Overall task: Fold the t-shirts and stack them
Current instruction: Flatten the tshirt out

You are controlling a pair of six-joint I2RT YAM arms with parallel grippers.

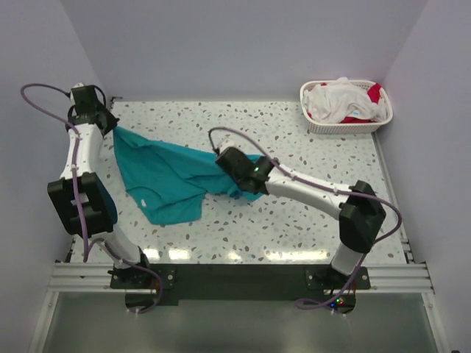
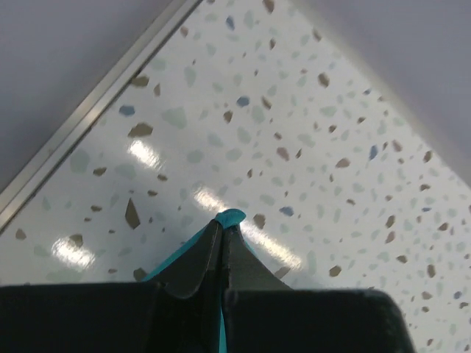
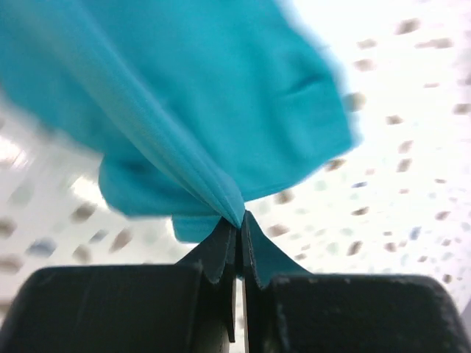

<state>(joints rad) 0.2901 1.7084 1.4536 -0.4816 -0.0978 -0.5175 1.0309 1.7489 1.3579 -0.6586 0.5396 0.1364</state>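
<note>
A plain teal short-sleeved fabric t-shirt (image 1: pixel 165 176) is lying spread over the left half of the white speckled terrazzo-pattern table (image 1: pixel 294 213), pulled out between the two arms. Its long axis is running on a slant, from the far left corner of the table towards the table's middle. The loose bulk is sagging off that line towards the near edge and resting crumpled on the surface. The round neck opening is sitting low on the left side of the cloth, pointing roughly towards the near edge; a pale fleck beside it is too small to read.

The left gripper (image 1: pixel 110 126) is hanging near the far left corner with its fingers pressed fully together, pinching a small tip of the teal cloth (image 2: pixel 232 216) that is peeking out past the fingertips (image 2: pixel 210 250).

The right gripper (image 1: pixel 223 168) is reaching in near the table's centre, likewise clamped tight, with a gathered fan of teal folds (image 3: pixel 221 95) running out from between its fingers (image 3: pixel 221 243).

Well apart, at the far right corner, a white lattice plastic basket (image 1: pixel 346 126) is holding bunched white and red t-shirts (image 1: pixel 342 99).
</note>
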